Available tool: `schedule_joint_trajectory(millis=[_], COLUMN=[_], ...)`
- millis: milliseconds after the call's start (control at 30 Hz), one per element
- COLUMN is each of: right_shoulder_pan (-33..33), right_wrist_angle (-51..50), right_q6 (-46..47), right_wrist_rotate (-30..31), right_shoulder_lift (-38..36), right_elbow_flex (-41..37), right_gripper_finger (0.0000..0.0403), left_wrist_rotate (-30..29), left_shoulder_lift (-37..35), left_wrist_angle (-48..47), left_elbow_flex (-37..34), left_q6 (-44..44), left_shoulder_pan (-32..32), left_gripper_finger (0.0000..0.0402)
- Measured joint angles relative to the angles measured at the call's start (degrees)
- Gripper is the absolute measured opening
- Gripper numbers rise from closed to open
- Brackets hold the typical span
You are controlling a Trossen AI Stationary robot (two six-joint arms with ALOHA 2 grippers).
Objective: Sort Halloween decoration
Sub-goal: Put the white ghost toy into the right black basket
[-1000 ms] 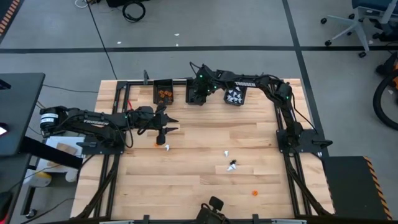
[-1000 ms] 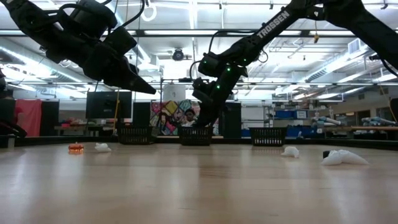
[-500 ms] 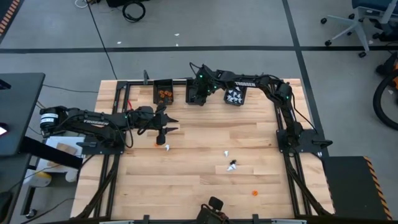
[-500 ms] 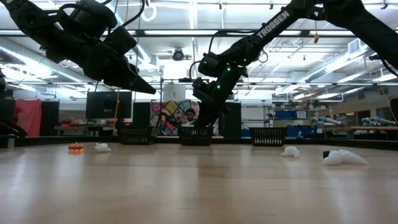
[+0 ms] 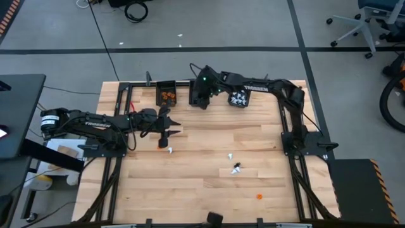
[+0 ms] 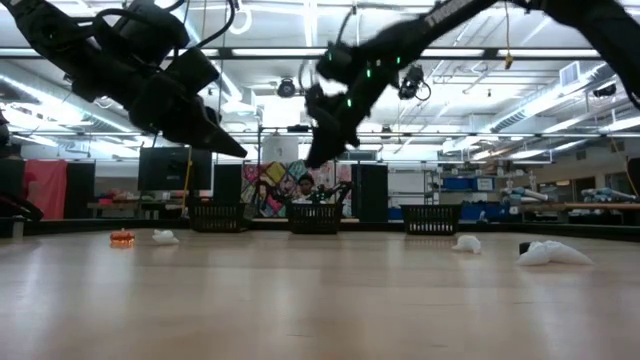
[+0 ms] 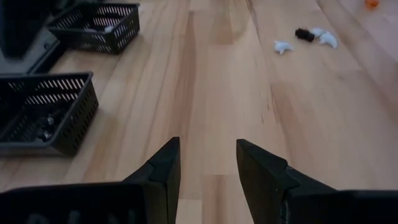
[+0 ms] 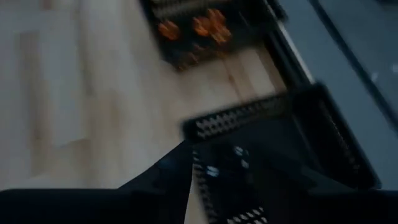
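Observation:
The Halloween decoration lies scattered on the wooden table: an orange piece (image 5: 159,146) and a white one (image 5: 169,150) under my left gripper, a white one (image 5: 230,156), a black-and-white pair (image 5: 236,168) and an orange one (image 5: 259,196). My left gripper (image 7: 208,168) hovers open above the table's left half (image 5: 175,126), holding nothing. My right gripper (image 5: 197,95) hangs above the middle black bin (image 8: 273,137) at the far edge. Its fingers stand apart with nothing between them (image 8: 214,180).
Three black mesh bins stand in a row at the far edge. The left bin (image 5: 167,95) holds orange pieces, the right bin (image 5: 239,98) white ones. The table's middle and near part is bare wood between the loose pieces. A person sits far behind the table (image 6: 304,186).
My right gripper has risen out of the middle bin and now hangs well above it, a little toward the table's left edge, blurred by the motion.

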Motion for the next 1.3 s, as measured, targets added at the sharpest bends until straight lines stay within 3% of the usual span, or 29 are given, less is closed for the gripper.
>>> schedule_joint_trajectory(millis=[233, 433, 700, 867, 1100, 1300], right_shoulder_pan=[9.1, 16.9, 23.4, 25.9, 29.4, 32.0], right_wrist_angle=[-7.2, -4.3, 18.9, 28.3, 23.6, 17.5], right_q6=[0.3, 2.8, 9.2, 14.2, 13.9, 15.5], right_wrist_rotate=[1.9, 5.6, 8.2, 12.5, 13.4, 13.7], right_shoulder_lift=[-5.6, -7.5, -7.7, -6.5, -4.7, -6.0], right_elbow_flex=[0.0, -6.5, -21.2, -25.7, -25.1, -25.2], right_gripper_finger=[0.0162, 0.0162, 0.0162, 0.0162, 0.0162, 0.0162], left_wrist_rotate=[0.0, 1.9, 2.0, 2.0, 3.4, 3.4], left_shoulder_lift=[0.0, 0.0, 0.0, 0.0, 0.0, 3.7], left_wrist_angle=[-1.9, -1.9, -2.5, -3.1, -7.2, -10.5], left_elbow_flex=[0.0, 0.0, 0.0, 0.0, 0.0, 0.1], left_q6=[-0.3, -0.4, -3.7, -7.8, -9.0, -7.4], left_shoulder_pan=[0.0, 0.0, 0.0, 0.0, -1.3, -9.7], left_gripper_finger=[0.0135, 0.0135, 0.0135, 0.0135, 0.0135, 0.0147])
